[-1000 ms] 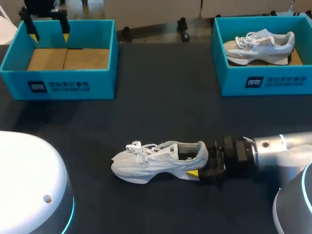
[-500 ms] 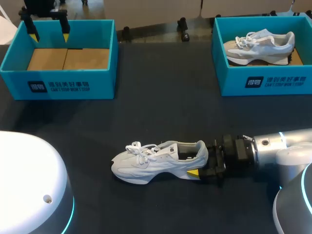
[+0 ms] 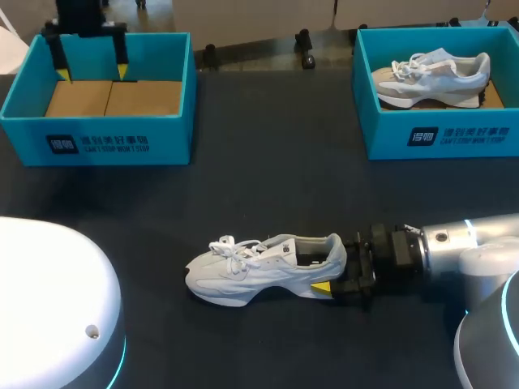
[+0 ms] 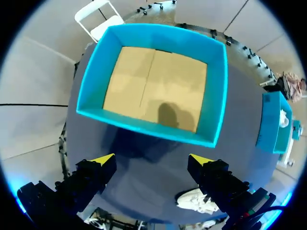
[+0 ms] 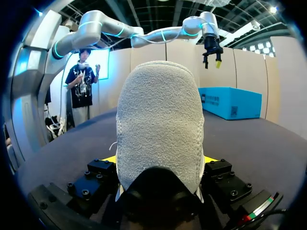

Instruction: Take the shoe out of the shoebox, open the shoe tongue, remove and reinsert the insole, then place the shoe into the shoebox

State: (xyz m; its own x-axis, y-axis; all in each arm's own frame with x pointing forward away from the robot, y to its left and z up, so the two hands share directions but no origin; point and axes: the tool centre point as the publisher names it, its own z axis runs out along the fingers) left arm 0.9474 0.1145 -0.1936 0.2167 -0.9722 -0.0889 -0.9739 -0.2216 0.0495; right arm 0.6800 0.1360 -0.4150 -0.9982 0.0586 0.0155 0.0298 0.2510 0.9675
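**Right gripper clamped on the heel of one shoe; left gripper open over the empty box**

Two grippers, two shoes and two blue shoeboxes are on view.

The right gripper comes in from 3 o'clock, low over the dark table. Its two fingers press the heel of the white shoe from both sides. In the right wrist view the grey heel fills the space between the yellow tips, one tip at either flank. This shoe lies outside both boxes at about 6 o'clock on the table. It rests on its sole, with the toe toward 9 o'clock and the heel toward 3 o'clock. Its laces lie loose over the front.

The left gripper hangs at 10 o'clock, above the near side of the empty shoebox. Its fingers stand well apart with nothing between them. The left wrist view looks down between the spread tips of the left gripper into that box. Only the box's brown cardboard floor shows inside.

At 2 o'clock, the other shoebox holds the second shoe. That shoe's toe also points toward 9 o'clock.
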